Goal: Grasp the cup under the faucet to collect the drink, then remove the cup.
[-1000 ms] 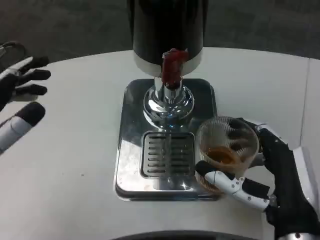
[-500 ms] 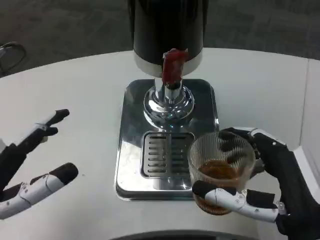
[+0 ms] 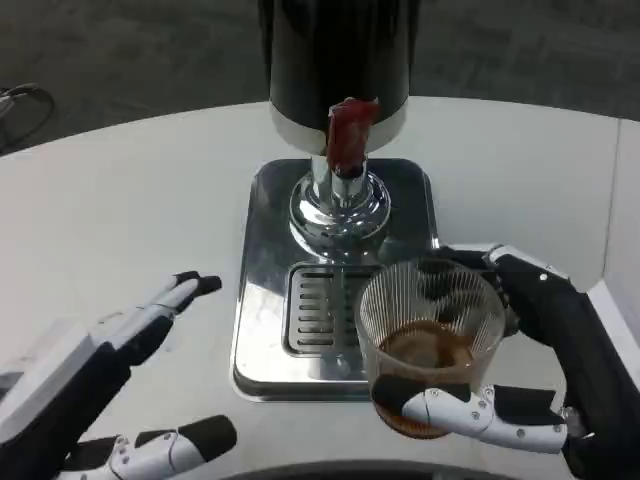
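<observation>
Right hand (image 3: 540, 400) is gripping the ribbed clear cup (image 3: 428, 345), thumb across the near wall, fingers wrapped round the far side. Cup is holding some brown drink, upright, sitting over the front-right corner of the steel drip tray (image 3: 262, 350), overlapping the slotted grate (image 3: 312, 310); it is lifted, not resting. Left hand (image 3: 110, 400) is hanging near the table's (image 3: 130, 200) front-left edge, fingers spread apart, holding nothing. Further back, the chrome faucet (image 3: 340, 205) with red lever (image 3: 348, 135) is standing at the tray's far end below the black dispenser body (image 3: 340, 50). Cup is already out from under the faucet, so collecting looks done and removal is in hand. Next move likely calls for carrying the cup level off the tray to bare table, steady grip, no tilt, since spilling is the risk.
</observation>
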{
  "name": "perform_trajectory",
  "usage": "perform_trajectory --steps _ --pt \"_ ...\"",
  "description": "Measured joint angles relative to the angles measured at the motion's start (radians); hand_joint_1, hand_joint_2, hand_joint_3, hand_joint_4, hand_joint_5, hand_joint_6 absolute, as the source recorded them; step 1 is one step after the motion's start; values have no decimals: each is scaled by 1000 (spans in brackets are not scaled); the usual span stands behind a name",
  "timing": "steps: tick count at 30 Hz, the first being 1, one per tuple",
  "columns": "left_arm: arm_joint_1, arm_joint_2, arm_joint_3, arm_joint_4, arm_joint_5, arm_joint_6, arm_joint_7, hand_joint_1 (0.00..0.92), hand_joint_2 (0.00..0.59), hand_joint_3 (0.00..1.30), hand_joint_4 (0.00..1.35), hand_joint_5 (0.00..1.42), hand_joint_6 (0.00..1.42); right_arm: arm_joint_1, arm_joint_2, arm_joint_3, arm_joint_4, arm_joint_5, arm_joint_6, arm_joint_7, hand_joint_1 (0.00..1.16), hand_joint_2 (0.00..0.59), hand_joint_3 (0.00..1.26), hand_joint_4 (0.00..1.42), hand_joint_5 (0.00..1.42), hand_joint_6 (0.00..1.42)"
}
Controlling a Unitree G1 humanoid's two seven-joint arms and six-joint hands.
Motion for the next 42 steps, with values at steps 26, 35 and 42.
perform_trajectory --steps 26,35,42 --pt "111 -26 -78 -327 254 180 -52 0 87 10 0 0 14 79 -57 -49 -122 44 30 105 1059 190 912 1020 1010 760" --pt "93 -27 -84 -353 286 217 -65 0 84 4 0 0 2 97 -63 -73 -130 72 30 106 1063 191 914 1020 1010 763" --pt "85 -27 -89 -355 291 230 -73 0 84 0 0 0 0 99 -67 -77 -143 74 28 107 1069 192 920 1020 1010 764"
